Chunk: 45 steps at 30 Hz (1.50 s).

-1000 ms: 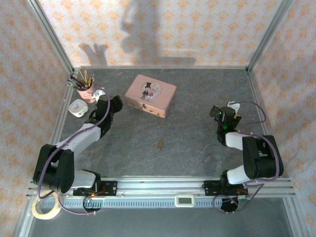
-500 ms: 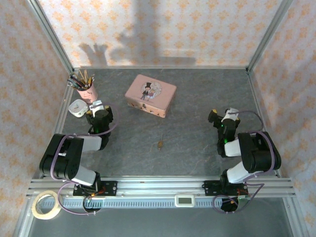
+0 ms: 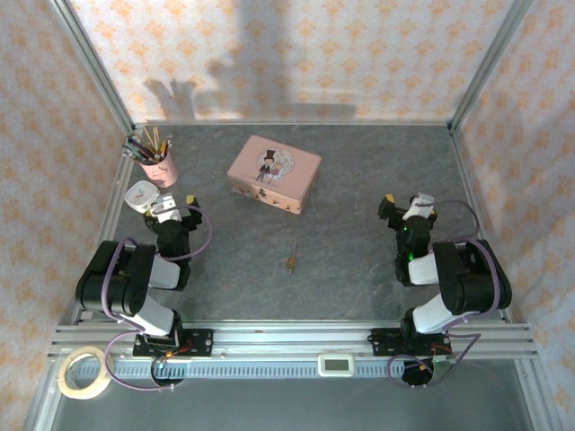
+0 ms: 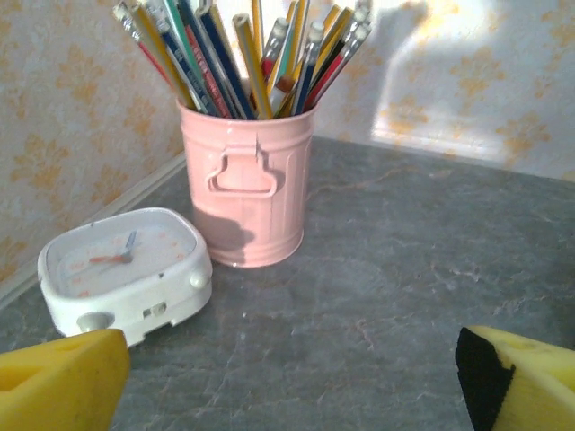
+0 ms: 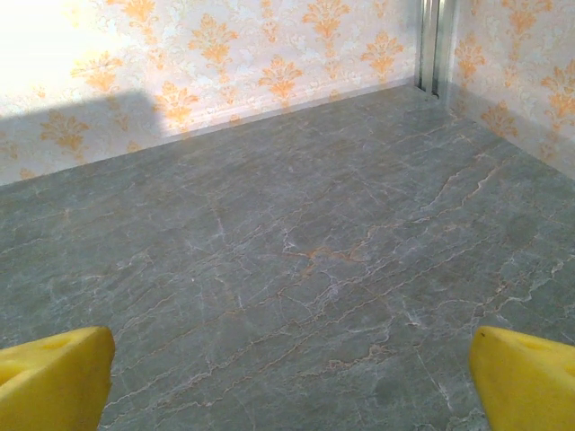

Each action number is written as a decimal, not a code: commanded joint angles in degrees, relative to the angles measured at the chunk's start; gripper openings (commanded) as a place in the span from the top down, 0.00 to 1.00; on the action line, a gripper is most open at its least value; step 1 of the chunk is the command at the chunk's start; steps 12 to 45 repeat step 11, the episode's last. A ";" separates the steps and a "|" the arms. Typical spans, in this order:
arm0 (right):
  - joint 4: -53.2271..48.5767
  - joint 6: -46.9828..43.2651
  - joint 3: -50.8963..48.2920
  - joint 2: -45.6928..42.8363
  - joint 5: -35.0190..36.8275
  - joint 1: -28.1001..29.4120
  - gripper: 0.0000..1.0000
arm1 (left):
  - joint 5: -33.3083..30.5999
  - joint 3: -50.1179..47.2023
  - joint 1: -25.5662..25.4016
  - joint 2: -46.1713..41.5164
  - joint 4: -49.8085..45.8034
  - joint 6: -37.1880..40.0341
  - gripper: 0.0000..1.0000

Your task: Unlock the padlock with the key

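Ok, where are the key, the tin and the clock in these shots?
key point(image 3: 290, 260): top view, toward its wider near end.
tin point(image 3: 274, 172): top view, middle of the lid.
clock point(image 4: 117, 260): left wrist view, on its face.

Setting: a robot test cell in a lab, dressed to look domestic.

Evidence:
- bare aluminium frame posts point(image 3: 90, 63) carry flat wall panels of cream paper with an orange floral print point(image 3: 296, 54)
- grey marble-patterned bench point(image 3: 359, 171)
- black-and-white left robot arm point(image 3: 126, 287) and right robot arm point(image 3: 458, 287) stand on a slotted aluminium rail point(image 3: 287, 334) at the near edge
- beige roll of tape point(image 3: 60, 377) lies at the rail's left end

Household props: pink metal bucket of pencils point(image 4: 247, 193), white alarm clock point(image 4: 121, 269), pink illustrated tin point(image 3: 274, 173).
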 commanded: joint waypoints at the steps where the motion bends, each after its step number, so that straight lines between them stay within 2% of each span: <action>1: 1.75 -1.22 0.95 -0.50 -0.56 -0.16 0.00 | 1.26 0.70 0.08 0.14 3.34 0.08 0.01; 45: 1.72 -1.22 1.03 -0.43 -0.74 -0.26 0.00 | 1.26 0.64 0.07 0.17 3.41 0.15 0.01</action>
